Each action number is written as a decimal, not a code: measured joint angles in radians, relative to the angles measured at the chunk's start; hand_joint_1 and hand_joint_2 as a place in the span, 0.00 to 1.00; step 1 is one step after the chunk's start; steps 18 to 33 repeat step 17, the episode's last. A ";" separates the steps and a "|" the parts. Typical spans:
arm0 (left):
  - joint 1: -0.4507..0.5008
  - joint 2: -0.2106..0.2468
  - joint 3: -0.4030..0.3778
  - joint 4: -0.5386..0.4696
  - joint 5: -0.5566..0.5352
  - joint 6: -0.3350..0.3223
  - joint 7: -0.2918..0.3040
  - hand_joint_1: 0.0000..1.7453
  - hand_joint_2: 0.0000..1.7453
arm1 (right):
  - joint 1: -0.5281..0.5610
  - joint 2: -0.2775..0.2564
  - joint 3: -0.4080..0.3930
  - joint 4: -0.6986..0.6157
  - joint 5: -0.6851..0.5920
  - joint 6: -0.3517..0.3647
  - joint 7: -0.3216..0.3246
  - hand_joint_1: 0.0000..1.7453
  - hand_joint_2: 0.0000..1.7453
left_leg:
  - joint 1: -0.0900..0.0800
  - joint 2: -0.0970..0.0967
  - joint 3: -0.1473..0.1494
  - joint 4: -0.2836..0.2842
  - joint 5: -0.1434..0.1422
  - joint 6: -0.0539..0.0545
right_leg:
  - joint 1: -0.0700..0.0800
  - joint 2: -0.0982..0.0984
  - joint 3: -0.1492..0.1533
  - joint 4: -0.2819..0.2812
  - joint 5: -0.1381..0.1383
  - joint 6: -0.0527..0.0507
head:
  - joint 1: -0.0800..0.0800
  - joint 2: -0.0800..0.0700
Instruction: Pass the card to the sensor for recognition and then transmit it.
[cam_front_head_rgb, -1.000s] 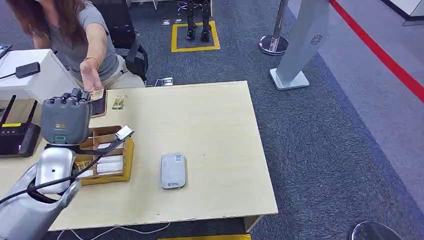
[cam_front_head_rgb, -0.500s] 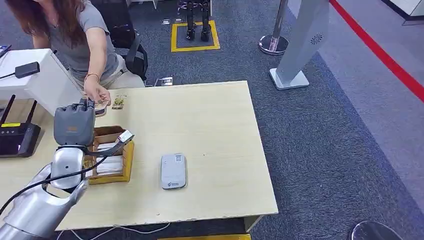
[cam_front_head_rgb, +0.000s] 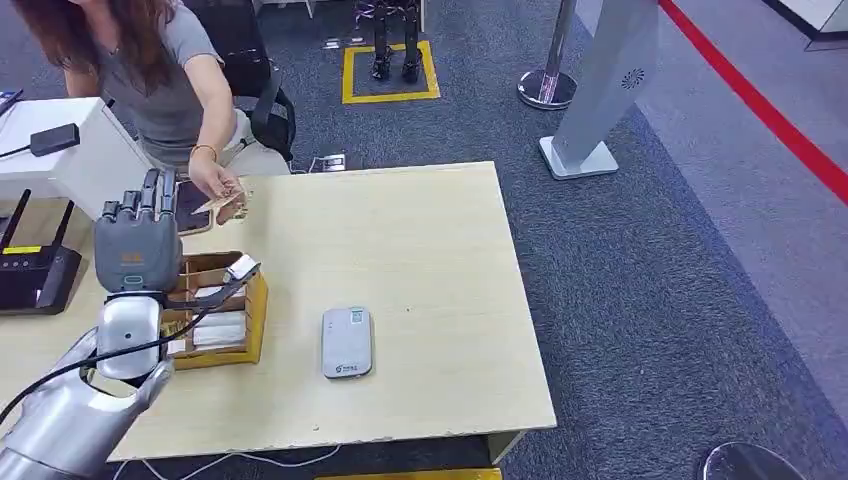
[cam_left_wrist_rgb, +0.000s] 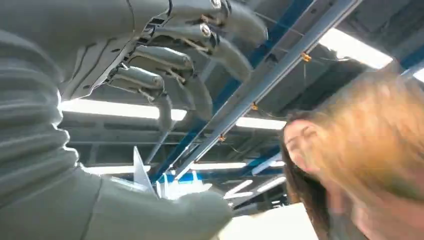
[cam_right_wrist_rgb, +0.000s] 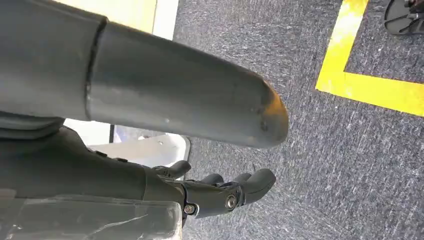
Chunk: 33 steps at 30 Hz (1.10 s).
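Head view: the card (cam_front_head_rgb: 222, 201), a small tan rectangle, sits pinched in the person's hand (cam_front_head_rgb: 218, 184) at upper left, above the table's far corner; its print is too small to read. The left hand (cam_front_head_rgb: 137, 245) stands raised just left of it, fingers apart, holding nothing, partly covering the wooden card box (cam_front_head_rgb: 232, 322). The grey card reader (cam_front_head_rgb: 346, 342) lies mid-table (cam_front_head_rgb: 420, 250).

Left wrist view: the left hand's fingers (cam_left_wrist_rgb: 165, 57) are spread and empty; the person is blurred.

Right wrist view: the right hand (cam_right_wrist_rgb: 220, 192) hangs over carpet, fingers loosely curled, holding nothing.
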 joint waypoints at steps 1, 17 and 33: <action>0.000 0.004 0.000 -0.005 0.000 0.000 0.002 0.00 1.00 | 0.000 0.000 0.000 0.000 0.000 0.000 0.000 0.00 0.00 | 0.000 0.000 0.000 0.000 0.000 0.000 | 0.000 0.000 0.000 0.000 0.000 0.000 | 0.000 0.000; 0.066 0.070 0.026 -0.201 0.009 0.096 -0.084 0.00 1.00 | 0.002 0.000 -0.002 0.000 -0.006 -0.005 0.011 0.00 0.00 | -0.001 0.000 0.000 0.000 0.000 0.000 | 0.000 0.000 0.000 0.000 0.000 0.000 | 0.000 0.000; 0.066 0.070 0.026 -0.201 0.009 0.096 -0.084 0.00 1.00 | 0.002 0.000 -0.002 0.000 -0.006 -0.005 0.011 0.00 0.00 | -0.001 0.000 0.000 0.000 0.000 0.000 | 0.000 0.000 0.000 0.000 0.000 0.000 | 0.000 0.000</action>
